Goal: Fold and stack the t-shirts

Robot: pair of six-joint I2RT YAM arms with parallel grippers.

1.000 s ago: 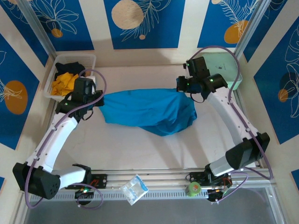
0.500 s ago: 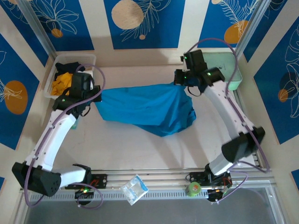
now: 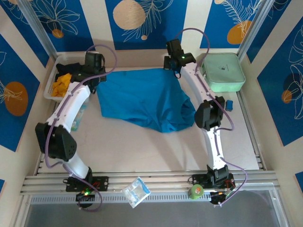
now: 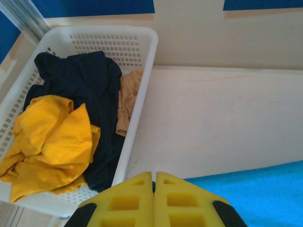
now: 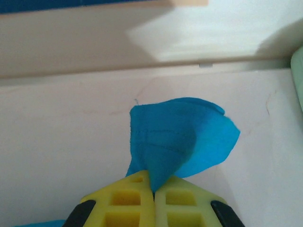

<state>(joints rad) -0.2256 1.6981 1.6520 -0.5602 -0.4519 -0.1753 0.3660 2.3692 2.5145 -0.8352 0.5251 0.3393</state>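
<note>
**Teal shirt being spread flat, far edge held**

Beside the white basket (image 4: 142,71) holding a yellow t-shirt (image 4: 52,142) and a black t-shirt (image 4: 80,80), the left tool (image 4: 153,177) is pressed together, apparently on a corner of the teal-blue t-shirt (image 3: 142,101) lying mid-table (image 3: 142,151). The right tool (image 5: 152,187) pinches the other far corner. Next, I'd judge: lower both corners, release, then fold.

No writing, number or brand can be read anywhere. The mint-green case (image 3: 223,71) carries a small dark mark in the middle of its lid (too small to tell whether it is a logo or lettering). The clear packet (image 3: 136,191) shows nothing legible from the top camera. The blue wall panels (image 3: 142,23) bear leaf and circle patterns, no words.
</note>
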